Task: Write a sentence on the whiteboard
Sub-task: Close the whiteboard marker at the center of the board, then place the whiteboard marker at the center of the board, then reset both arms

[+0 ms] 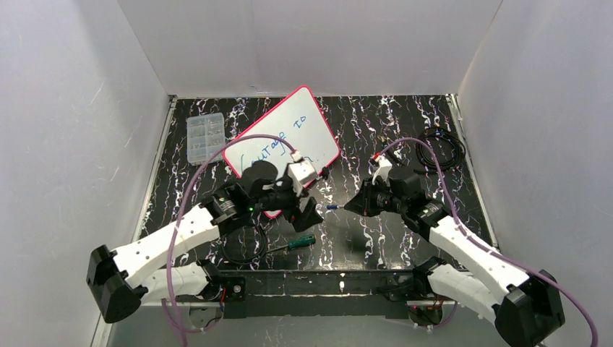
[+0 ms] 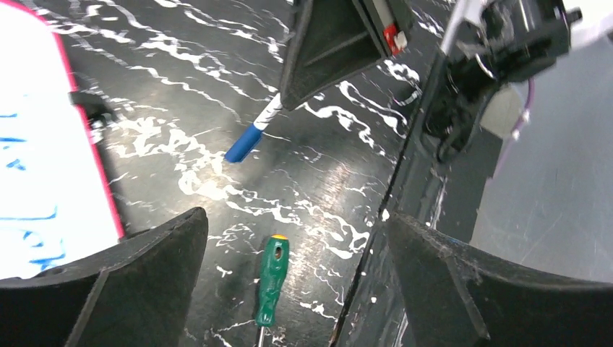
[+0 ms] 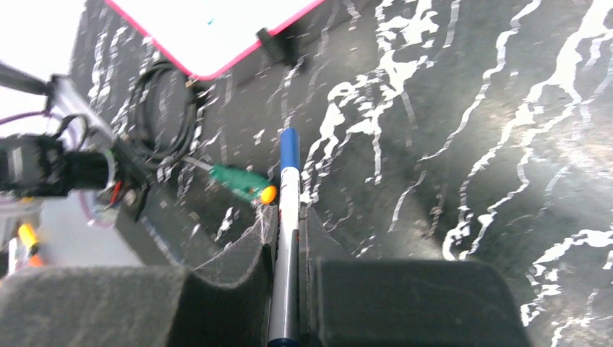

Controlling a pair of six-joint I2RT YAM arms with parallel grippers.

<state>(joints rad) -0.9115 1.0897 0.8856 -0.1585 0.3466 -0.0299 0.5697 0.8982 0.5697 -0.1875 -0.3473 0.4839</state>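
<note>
1. Top external view showed the whiteboard (image 1: 318,144) lying on the table (image 1: 405,130) just beyond the left gripper (image 1: 307,213), with its near corner showing out from under that arm's wrist.
2. The sentence (image 1: 278,137) ran in blue across the board. The word "to" was readable, but the arm covered much of the rest.
3. In the left wrist view, the left gripper's fingers (image 2: 144,275) stood spread wide with nothing between them. The board's pink edge lay just outside the left finger.
4. A green-handled screwdriver (image 2: 271,278) lay on the table under the gap between those fingers.
5. The right gripper (image 3: 288,246) was pressed together on a blue-ended marker (image 3: 289,210). The marker stuck out ahead of its fingertips toward the left gripper, clear of the board.
6. A clear compartment box (image 1: 204,137) sat well beyond the left gripper, off to its left.
7. A black cable coil (image 1: 442,148) lay beyond the right gripper, to its right.
</note>
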